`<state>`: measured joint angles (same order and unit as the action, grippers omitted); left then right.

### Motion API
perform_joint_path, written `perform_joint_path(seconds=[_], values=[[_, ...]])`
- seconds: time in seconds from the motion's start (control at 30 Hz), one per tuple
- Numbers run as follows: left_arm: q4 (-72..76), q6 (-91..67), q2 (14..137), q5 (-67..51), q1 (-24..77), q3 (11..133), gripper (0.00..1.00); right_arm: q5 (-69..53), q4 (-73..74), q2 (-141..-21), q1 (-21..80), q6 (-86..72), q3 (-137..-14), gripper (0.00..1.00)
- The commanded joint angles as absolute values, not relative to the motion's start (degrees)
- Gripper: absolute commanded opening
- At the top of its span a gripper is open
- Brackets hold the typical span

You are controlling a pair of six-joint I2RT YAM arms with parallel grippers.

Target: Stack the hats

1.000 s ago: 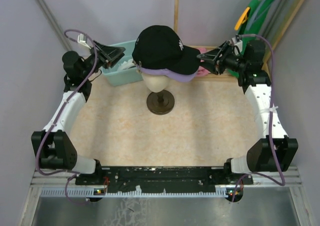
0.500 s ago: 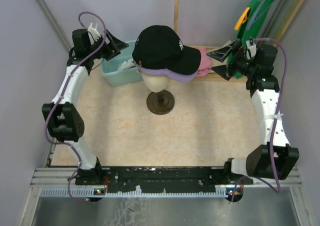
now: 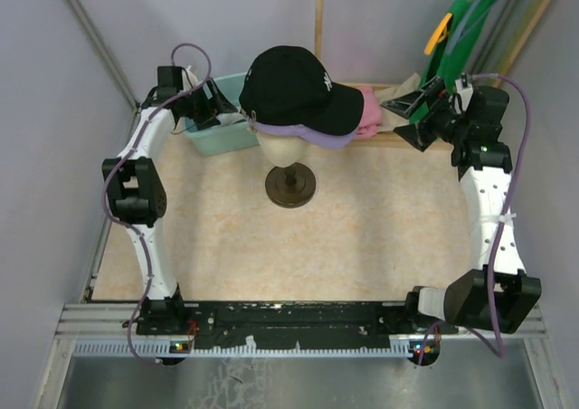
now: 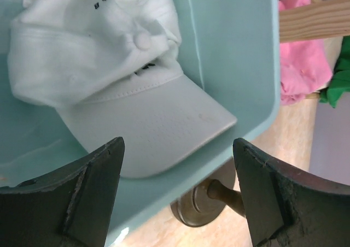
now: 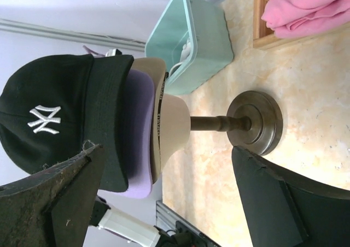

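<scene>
A black hat with a white logo (image 3: 289,83) tops a stack on a mannequin head (image 3: 284,148); a purple hat (image 3: 331,139) shows under it. The right wrist view shows the black hat (image 5: 60,116), the purple hat (image 5: 136,140) and a tan hat (image 5: 149,69) layered on the head. A white hat with dark lettering (image 4: 136,105) lies in the teal bin (image 4: 240,56). My left gripper (image 3: 210,109) (image 4: 178,198) hangs open over that bin, empty. My right gripper (image 3: 409,119) (image 5: 167,198) stands open to the right of the stack, apart from it.
The head's post ends in a round dark base (image 3: 290,185) on the beige tabletop. A pink cloth (image 3: 369,110) lies in a wooden frame at the back right. Green and yellow items (image 3: 452,29) lean in the right corner. Walls close in on both sides.
Both grippers have opened wider. The left arm has swung down and in over the teal bin. The right gripper has drawn back to the right, away from the black hat's brim.
</scene>
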<state>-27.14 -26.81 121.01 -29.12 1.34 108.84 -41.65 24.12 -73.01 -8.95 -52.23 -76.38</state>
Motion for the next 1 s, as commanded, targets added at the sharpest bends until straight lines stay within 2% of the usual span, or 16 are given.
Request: perform_joint_path(seconds=[0.0,0.13,0.33,0.43,0.57,0.67,0.73,0.97], values=[[-30.6,-23.3,126.3,-26.9,1.1,113.9,0.87,-40.9,21.3,-70.9,-9.7,-51.8,-75.3,0.97],[-27.8,-25.6,128.9,-26.7,0.0,114.4,0.88,-40.5,19.8,-70.8,-9.7,-52.6,-74.3,0.99],[-26.9,-28.5,136.3,-26.5,-1.3,122.7,0.92,-38.4,20.0,-70.0,-9.6,-52.8,-73.7,0.99],[-26.8,-30.2,140.3,-26.5,-1.3,126.9,0.98,-37.2,20.4,-69.5,-9.7,-53.0,-73.6,0.99],[-25.1,-32.5,144.3,-28.8,-1.1,129.1,0.95,-35.2,21.2,-68.8,-9.7,-53.1,-73.9,0.99],[-29.3,-28.8,147.3,-27.3,0.0,135.0,0.92,-33.8,21.6,-68.7,-9.7,-53.2,-74.4,0.99],[-33.4,-25.8,148.9,-25.2,0.8,138.2,0.92,-33.1,21.6,-68.8,-9.7,-53.5,-74.5,0.99],[-36.3,-20.8,150.6,-22.9,1.3,137.8,0.94,-31.6,21.0,-68.6,-9.7,-54.8,-73.4,0.99]])
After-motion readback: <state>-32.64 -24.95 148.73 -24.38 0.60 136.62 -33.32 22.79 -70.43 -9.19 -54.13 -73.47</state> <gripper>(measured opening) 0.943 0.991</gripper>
